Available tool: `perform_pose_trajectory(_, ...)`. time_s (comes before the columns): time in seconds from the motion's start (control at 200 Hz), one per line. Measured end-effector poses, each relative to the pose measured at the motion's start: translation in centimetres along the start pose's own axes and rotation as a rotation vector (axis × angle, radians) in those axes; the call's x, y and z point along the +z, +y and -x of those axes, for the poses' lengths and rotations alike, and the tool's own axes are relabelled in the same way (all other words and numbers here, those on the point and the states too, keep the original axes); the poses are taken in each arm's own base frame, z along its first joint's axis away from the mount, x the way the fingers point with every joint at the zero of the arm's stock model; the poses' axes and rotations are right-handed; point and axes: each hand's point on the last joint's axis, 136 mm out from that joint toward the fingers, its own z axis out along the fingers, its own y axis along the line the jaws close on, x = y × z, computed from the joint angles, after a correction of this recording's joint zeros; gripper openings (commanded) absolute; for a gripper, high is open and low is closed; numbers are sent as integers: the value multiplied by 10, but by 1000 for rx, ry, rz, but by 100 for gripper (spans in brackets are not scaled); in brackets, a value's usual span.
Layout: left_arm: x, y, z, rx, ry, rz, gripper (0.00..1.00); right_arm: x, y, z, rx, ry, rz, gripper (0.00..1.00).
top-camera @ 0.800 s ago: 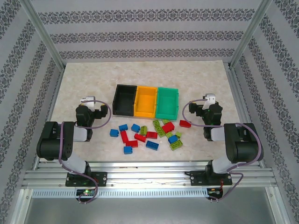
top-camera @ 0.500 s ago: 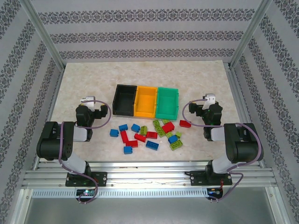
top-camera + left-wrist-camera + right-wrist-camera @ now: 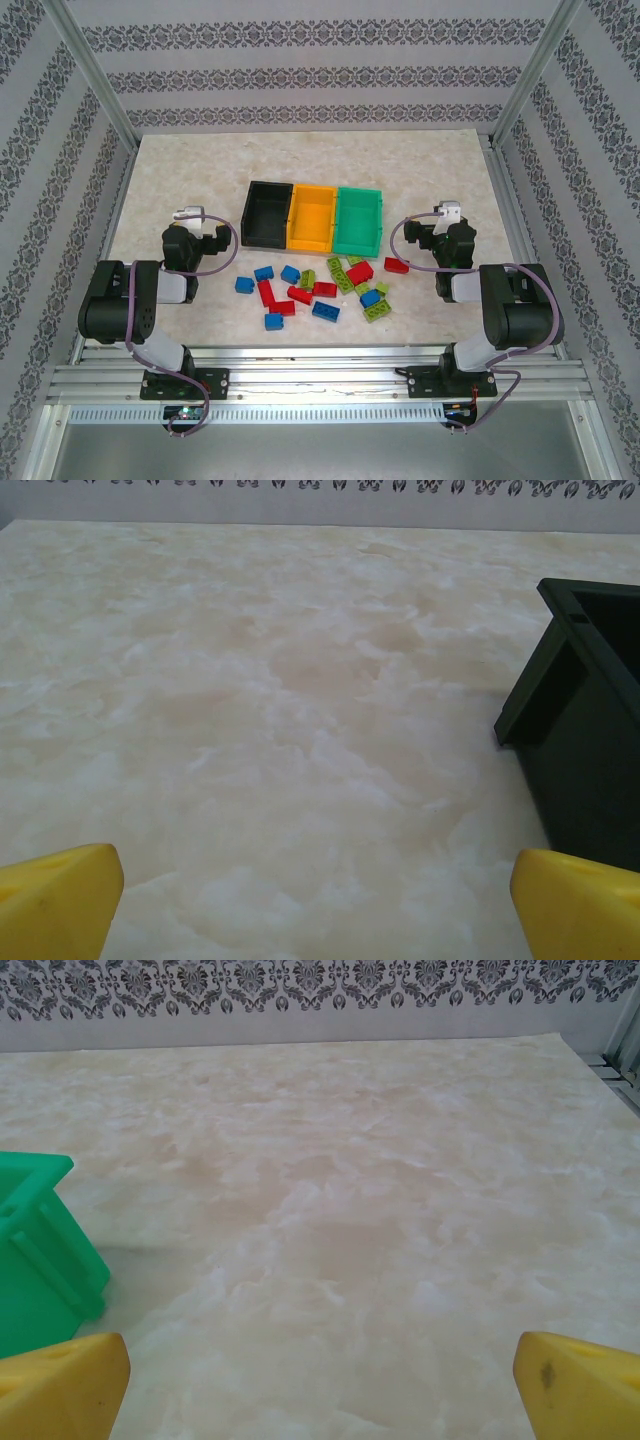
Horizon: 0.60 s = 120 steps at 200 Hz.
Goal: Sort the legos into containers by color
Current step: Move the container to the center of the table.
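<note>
Containers: three open-topped rectangular bins joined in a row, upright at mid-table. Black bin left, orange-yellow bin centre, green bin right.
Legos: perhaps twenty small red, blue and lime-green bricks, scattered just nearside of the bins. One red brick lies slightly apart, rightward.

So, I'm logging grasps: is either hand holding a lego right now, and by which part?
Nothing is held: the left hand and the right hand both stand open over bare table.
</note>
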Motion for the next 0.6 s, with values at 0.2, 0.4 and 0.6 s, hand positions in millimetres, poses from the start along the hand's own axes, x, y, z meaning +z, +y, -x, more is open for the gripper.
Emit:
perform_pose_trajectory(0.2,0,0,0,0,0,-2,99,0,0,0,0,0,0,98)
perform_pose_trajectory(0.4,0,-1,0,0,0,-6,99,0,0,0,0,0,0,98)
perform_pose_trajectory(0.6,0,-1,0,0,0,-7,99,0,2,0,-2,0,4,98)
